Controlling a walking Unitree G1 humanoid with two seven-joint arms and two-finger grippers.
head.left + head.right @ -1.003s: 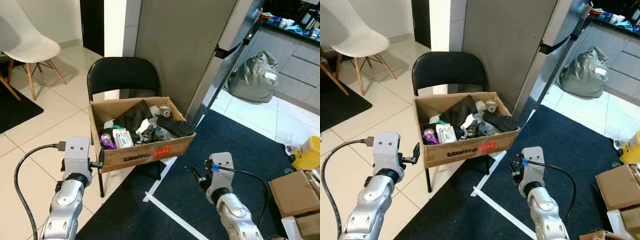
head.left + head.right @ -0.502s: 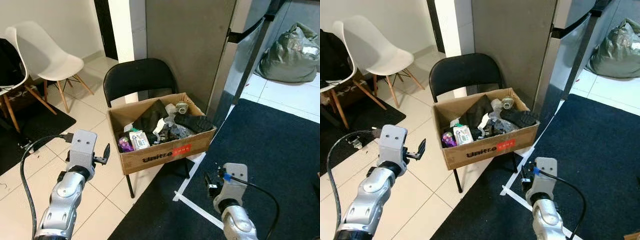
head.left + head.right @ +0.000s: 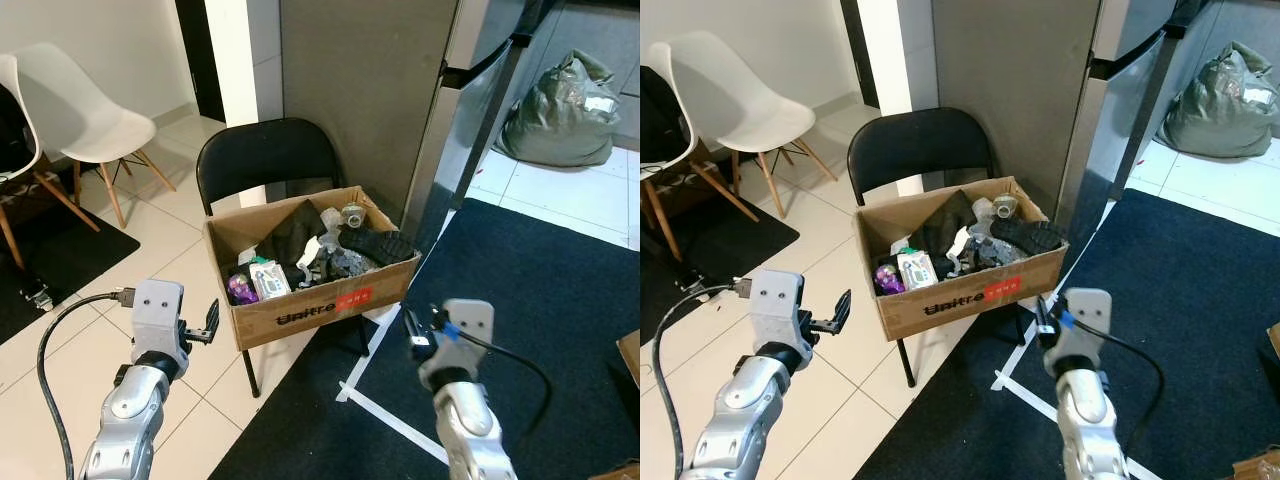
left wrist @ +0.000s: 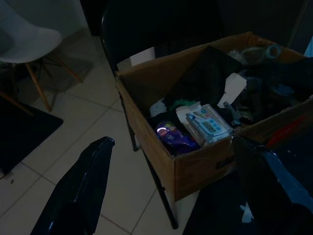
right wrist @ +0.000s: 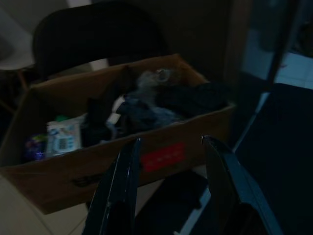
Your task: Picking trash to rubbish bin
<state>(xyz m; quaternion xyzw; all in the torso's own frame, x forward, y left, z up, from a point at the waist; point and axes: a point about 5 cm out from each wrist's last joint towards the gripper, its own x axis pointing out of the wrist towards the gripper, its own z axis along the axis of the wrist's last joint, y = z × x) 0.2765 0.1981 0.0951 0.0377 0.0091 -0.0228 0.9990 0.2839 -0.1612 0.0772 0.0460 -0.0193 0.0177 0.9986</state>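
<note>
Cardboard box (image 3: 300, 310) faces your raised left hand (image 3: 208, 322) and right hand (image 5: 171, 186), both open, empty; box contents jumbled, dim.

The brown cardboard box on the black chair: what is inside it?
The brown cardboard box holds a white packet, a purple item and dark cloth; whatever lies beneath them is covered.

Open tool (image 5: 168, 188) facing trash box (image 5: 146, 156)
</note>
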